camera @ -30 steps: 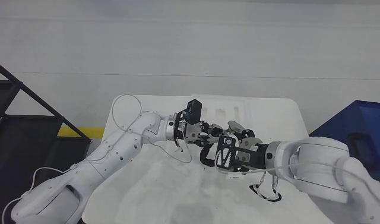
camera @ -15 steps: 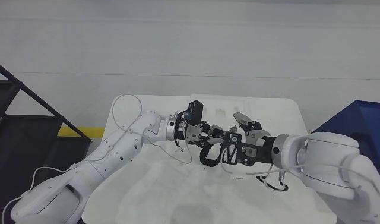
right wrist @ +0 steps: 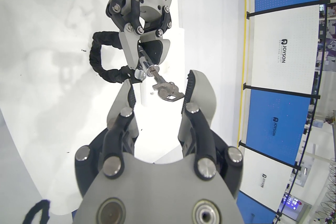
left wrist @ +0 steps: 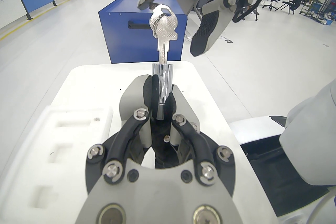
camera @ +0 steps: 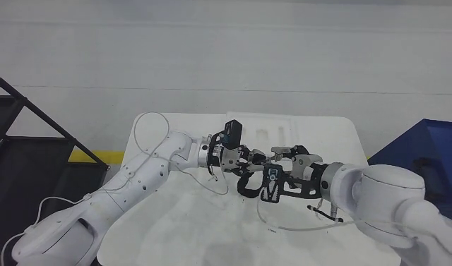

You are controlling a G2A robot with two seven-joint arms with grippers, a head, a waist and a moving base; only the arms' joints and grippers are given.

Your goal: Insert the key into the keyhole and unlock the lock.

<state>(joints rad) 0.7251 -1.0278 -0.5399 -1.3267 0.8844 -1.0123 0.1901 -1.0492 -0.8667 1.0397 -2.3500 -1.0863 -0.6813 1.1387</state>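
Key (left wrist: 164, 25) sits part-buried in lock (left wrist: 162, 83), left jaws clamped on it, right jaws apart.

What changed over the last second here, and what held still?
The right arm's wrist rolled in place and its forearm swung slightly. The right gripper now stands open astride the head of the key, not clamping it; whether it held the key before is unclear. The left gripper stayed shut on the lock, with the key in its keyhole, and the left arm did not move.
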